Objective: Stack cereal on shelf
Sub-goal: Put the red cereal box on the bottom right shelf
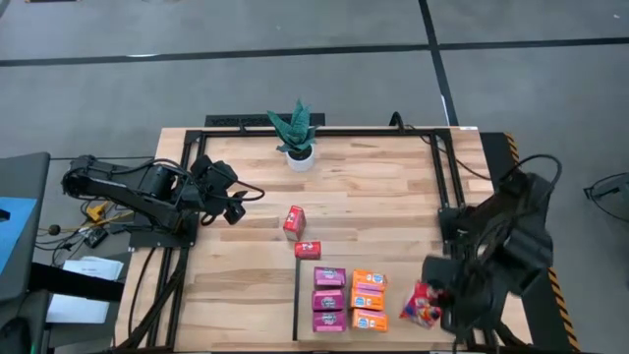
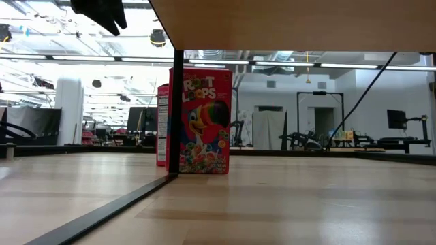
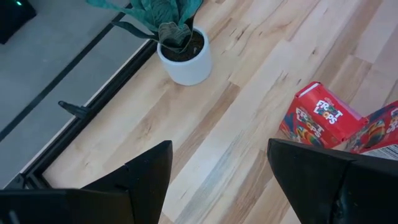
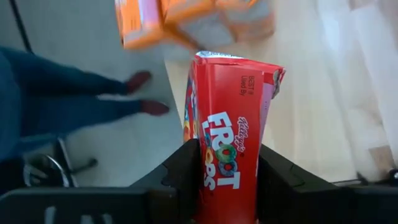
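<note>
Three purple cereal boxes (image 1: 328, 300) and three orange ones (image 1: 369, 300) lie in two columns on the light wood shelf (image 1: 408, 267), beside its black strip (image 1: 297, 300). One red box (image 1: 293, 221) stands upright mid-table and a second (image 1: 307, 250) stands upright just nearer. My right gripper (image 1: 432, 300) is shut on the third red box (image 1: 421, 305) at the shelf's right side. My left gripper (image 1: 234, 205) hangs open above the table's left part, with the plant and the two red boxes (image 3: 320, 118) ahead of it. My right gripper holds the red box by its lower end (image 4: 227, 177), pinched between the two fingers (image 4: 186, 165), one on each side. The box sticks out lengthwise beyond the fingertips, its torn top end (image 4: 239, 62) pointing at the orange boxes (image 4: 155, 22). It looks lifted off the shelf.
A potted green plant (image 1: 297, 138) stands at the table's far edge. A black frame (image 1: 442, 187) runs along the table's right and far sides. A person's legs (image 4: 56, 99) show on the floor beyond the table's near edge. Bare wood lies between the left arm and the red boxes.
</note>
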Motion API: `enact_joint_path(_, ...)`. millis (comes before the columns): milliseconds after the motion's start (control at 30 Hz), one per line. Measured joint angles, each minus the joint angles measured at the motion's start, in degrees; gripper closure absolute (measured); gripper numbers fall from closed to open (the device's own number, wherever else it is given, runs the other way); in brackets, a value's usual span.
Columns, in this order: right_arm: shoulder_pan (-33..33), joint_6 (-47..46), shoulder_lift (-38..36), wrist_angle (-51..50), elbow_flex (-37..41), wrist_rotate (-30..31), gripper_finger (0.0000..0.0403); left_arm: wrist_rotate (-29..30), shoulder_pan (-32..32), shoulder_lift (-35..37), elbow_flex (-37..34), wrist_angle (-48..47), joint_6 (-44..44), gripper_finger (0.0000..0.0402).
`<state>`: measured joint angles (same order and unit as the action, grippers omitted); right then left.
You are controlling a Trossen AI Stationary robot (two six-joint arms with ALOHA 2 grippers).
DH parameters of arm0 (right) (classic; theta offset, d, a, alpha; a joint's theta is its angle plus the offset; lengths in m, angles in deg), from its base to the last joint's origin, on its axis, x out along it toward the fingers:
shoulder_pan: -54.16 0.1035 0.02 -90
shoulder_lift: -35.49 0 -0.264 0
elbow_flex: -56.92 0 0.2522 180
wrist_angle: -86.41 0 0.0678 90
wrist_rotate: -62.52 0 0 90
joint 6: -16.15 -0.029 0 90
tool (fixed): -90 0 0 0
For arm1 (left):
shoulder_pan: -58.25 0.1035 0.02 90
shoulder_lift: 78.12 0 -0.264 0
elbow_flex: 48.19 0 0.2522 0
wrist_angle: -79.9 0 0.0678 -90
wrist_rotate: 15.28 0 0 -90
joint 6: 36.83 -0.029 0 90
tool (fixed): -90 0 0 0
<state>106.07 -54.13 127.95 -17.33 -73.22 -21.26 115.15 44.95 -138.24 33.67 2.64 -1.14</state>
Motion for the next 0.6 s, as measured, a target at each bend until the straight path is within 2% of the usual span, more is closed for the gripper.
enact_joint_path(367, 0.4, 7.5, 9.0, 0.1, 0.0, -1.3, 0.0253, 0.9, 0.0, 0.0, 0.0, 0.0, 0.4, 0.0146)
enact_joint_path(600, 0.1, 13.6, 10.9, 0.6, -0.2, -1.6, 0.0257, 0.9, 0.0, 0.0, 0.0, 0.0, 0.8, 0.0146)
